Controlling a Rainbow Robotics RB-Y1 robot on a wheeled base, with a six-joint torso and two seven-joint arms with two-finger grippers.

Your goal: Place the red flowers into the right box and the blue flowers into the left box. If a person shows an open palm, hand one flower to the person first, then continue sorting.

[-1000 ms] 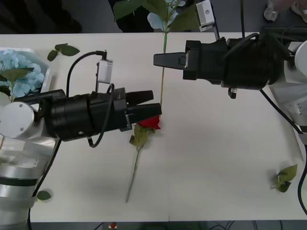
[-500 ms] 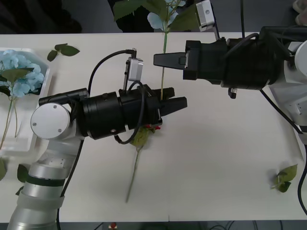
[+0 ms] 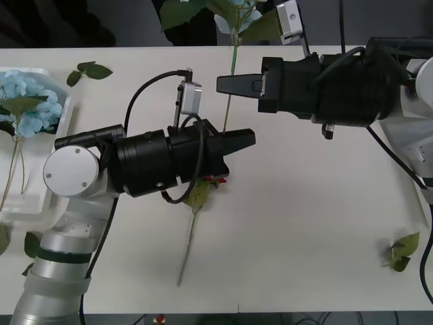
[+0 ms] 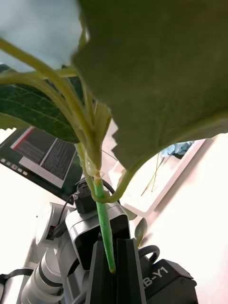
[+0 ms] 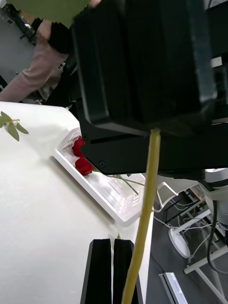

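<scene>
The right gripper [image 3: 223, 84], upper centre of the front view, was clamped on the stem of a blue flower [image 3: 233, 15] whose bloom hung past the table's far edge. The left gripper [image 3: 247, 139], mid-frame, had pinched shut on that stem, above a red rose [image 3: 212, 180] lying on the table. If the right fingers released now, the flower would likely stay in the left gripper.

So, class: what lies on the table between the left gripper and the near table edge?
In the front view, a red rose's stem runs from under the left gripper toward that edge.
</scene>
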